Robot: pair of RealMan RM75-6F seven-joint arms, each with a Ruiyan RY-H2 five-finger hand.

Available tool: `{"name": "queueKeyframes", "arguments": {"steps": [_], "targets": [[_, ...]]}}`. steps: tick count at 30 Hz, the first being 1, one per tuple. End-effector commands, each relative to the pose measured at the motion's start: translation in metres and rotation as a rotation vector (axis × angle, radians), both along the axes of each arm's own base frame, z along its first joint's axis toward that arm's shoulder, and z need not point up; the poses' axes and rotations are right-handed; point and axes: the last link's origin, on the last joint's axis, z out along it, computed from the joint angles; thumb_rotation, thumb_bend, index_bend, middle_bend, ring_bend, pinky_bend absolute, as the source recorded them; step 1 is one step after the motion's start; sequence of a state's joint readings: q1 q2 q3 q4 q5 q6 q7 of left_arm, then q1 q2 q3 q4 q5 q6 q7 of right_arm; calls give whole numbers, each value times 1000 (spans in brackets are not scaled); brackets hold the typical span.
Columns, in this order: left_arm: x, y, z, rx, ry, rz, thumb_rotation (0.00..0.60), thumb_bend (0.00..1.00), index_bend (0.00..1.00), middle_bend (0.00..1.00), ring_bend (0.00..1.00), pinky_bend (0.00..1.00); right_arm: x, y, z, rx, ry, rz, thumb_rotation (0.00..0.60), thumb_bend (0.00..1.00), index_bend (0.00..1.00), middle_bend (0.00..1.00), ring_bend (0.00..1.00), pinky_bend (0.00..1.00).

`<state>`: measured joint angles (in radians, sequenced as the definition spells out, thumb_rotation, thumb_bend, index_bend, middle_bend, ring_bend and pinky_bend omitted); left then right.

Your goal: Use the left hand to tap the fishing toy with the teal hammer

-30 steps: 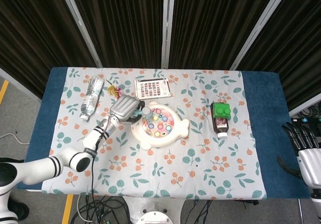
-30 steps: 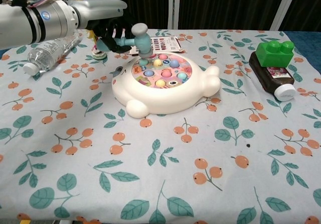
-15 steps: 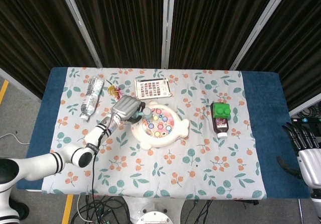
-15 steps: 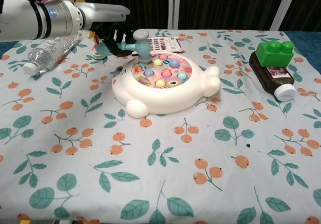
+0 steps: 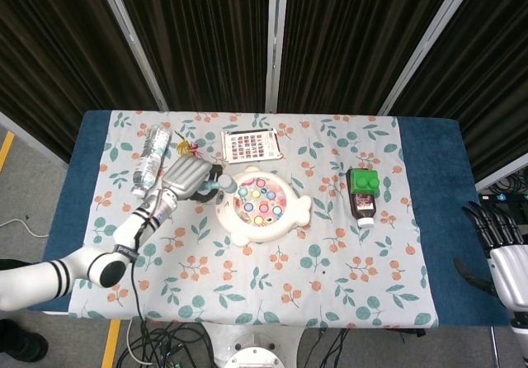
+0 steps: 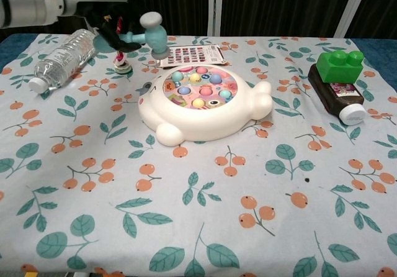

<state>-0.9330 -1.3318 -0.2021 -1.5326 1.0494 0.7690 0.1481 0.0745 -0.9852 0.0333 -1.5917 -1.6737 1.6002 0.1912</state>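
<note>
The fishing toy (image 6: 205,106) (image 5: 262,207) is a white fish-shaped base with coloured pegs on a pink disc, sitting mid-table. My left hand (image 6: 107,23) (image 5: 186,177) grips the handle of the teal hammer (image 6: 152,32) (image 5: 224,185). The hammer head hangs in the air above the toy's far-left edge, clear of the pegs. My right hand (image 5: 502,248) rests off the table's right edge with fingers apart and nothing in it.
A clear plastic bottle (image 6: 62,58) lies at the left. A small colourful trinket (image 6: 122,64) and a card with a dotted grid (image 6: 193,54) lie behind the toy. A dark bottle with a green block on it (image 6: 338,81) lies at the right.
My left hand has lifted the hammer up and to the left, away from the toy's pegs it was touching before. The right hand has not moved.
</note>
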Motion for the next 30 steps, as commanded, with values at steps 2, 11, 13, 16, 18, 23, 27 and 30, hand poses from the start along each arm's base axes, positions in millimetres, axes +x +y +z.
{"name": "queueKeyframes", "arguments": {"steps": [2,11,13,16,18,23,27,30], "targets": [[-34,-25,3,5,9,27,600,576,694,684,542,578,0,-1,-1,5,-1,2,600,177,0,67,0,0],[-91,-48,-23,3,49,103,600,572,680,654,515,509,1,-4,-3,19,0,7,600,177,0,67,0,0],[-98,-48,-27,7,50,117,600,573,675,646,506,505,1,-4,-4,21,1,8,600,176,0,67,0,0],[-105,-47,-31,12,48,129,600,572,662,633,489,489,2,-4,-4,19,2,6,600,176,0,67,0,0],[-109,-47,-33,10,52,133,600,568,646,625,479,480,1,-4,-3,17,2,3,600,176,0,67,0,0],[-117,-48,-36,12,65,135,600,548,600,590,442,456,1,-3,-3,17,3,1,600,177,0,67,0,0],[-121,-51,-38,9,67,136,600,536,547,543,404,440,2,-2,-3,14,4,0,600,177,0,67,0,0],[-123,-52,-38,8,66,134,600,529,498,505,382,433,2,-2,-4,16,3,0,600,177,0,67,0,0]]}}
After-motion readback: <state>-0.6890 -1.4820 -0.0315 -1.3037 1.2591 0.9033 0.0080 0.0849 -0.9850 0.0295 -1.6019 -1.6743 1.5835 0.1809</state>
